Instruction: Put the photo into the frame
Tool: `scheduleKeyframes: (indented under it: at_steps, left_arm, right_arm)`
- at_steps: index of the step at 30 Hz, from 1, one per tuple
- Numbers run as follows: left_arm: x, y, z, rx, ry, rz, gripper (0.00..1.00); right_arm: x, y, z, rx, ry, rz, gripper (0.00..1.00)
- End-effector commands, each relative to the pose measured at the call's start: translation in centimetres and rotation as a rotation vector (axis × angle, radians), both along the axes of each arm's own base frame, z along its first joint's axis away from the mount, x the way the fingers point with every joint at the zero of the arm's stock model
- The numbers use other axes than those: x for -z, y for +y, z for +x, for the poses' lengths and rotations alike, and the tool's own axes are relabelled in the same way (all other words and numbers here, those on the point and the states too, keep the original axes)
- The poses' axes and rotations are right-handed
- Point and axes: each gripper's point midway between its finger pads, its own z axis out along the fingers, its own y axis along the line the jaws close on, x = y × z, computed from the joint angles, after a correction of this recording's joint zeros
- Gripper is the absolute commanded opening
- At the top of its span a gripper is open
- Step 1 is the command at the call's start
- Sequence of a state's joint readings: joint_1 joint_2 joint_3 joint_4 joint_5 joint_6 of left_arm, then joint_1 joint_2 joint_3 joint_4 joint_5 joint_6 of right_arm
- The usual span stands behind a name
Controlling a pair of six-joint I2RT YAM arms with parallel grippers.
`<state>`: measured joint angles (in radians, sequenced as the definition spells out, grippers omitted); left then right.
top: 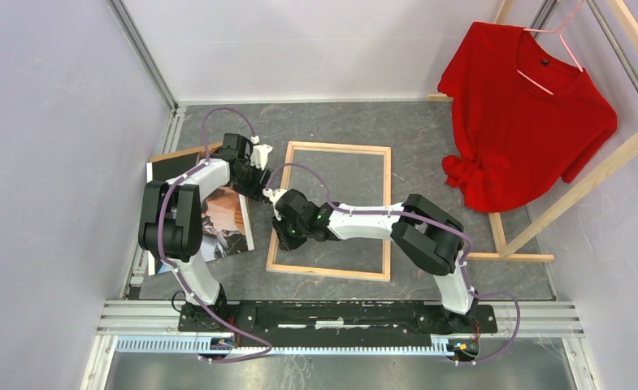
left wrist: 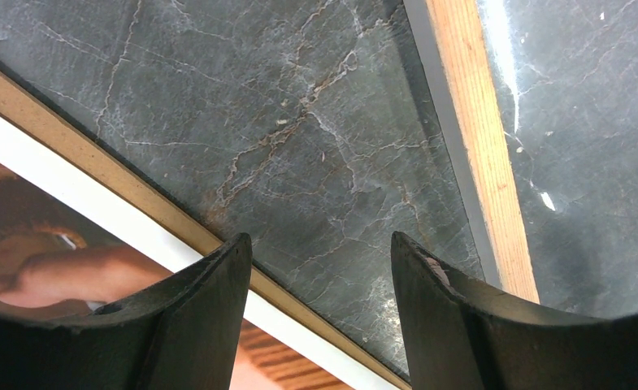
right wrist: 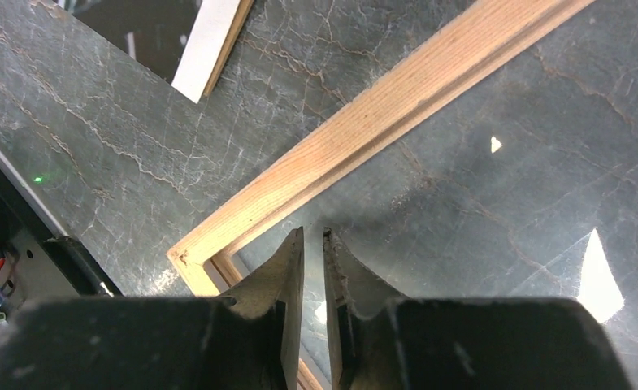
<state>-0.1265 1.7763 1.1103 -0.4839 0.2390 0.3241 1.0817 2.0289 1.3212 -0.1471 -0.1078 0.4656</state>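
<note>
Top view: the frame [top: 340,147] lies flat at the centre of the dark marble table [top: 429,134], bare-wood side up. The photo [top: 232,223] lies picture-side up just beside it at its 9 o'clock, on a brown board [top: 181,153] whose edge shows at the print's 12 o'clock. The left gripper [top: 256,185] hangs over the gap between photo and frame, near the frame's 10 o'clock corner. The right gripper [top: 285,237] hangs over the frame's left rail, toward its 7 o'clock corner. A red shirt [top: 527,106] on a pink hanger [top: 553,49] hangs from a wooden rack [top: 592,175] at 2 o'clock. Left wrist view: the two fingers [left wrist: 206,317] stand wide apart, with mostly bare table between them and the edge of the photo and board crossing low in the gap. The white-bordered photo edge on the board runs at 8 o'clock and a frame rail at 2 o'clock. Right wrist view: the fingers [right wrist: 279,276] are all but closed, leaving a thin slit with nothing visible in it. The frame's corner lies at 9 o'clock of the tips, and one rail runs off toward 1 o'clock.
</note>
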Motion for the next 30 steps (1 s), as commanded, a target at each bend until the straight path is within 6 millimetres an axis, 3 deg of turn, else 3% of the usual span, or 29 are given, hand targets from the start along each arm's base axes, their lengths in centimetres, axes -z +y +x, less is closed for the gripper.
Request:
scheduleKeyframes:
  at_steps: [1,5,10,16,21,26,30]
  left_arm:
    - [-1.2,-0.6,0.2,0.037,-0.02,-0.023,0.7]
    - [-2.4,-1.2,0.5,0.043,-0.038,-0.045,0.7]
    - [-1.1,-2.5,-0.8,0.072,-0.002,-0.032,0.7]
    - [-0.1,-4.4,-1.7,0.102,0.018,-0.038,0.7]
    - [-0.1,-5.0,-1.7,0.109,0.02,-0.044,0.7]
    - [0.3,-6.2,-2.0,0.132,0.025,-0.042,0.7]
    - [0.0,-7.4,-1.4,0.14,0.015,-0.048,0.7]
  right_arm:
    - [-3.1,1.5,1.1,-0.009,-0.052,0.043,0.21]
    - [-6.5,1.1,2.8,0.024,-0.082,0.099,0.25]
    - [-7.8,-2.6,4.3,0.099,-0.071,0.127,0.29]
    - [-6.9,-9.9,6.0,0.231,-0.066,0.094,0.3]
    - [-5.0,-16.6,7.7,0.352,-0.111,-0.032,0.3]
    - [-4.1,-20.1,7.9,0.411,-0.105,-0.057,0.29]
    - [-5.0,-20.6,8.5,0.436,-0.128,-0.026,0.33]
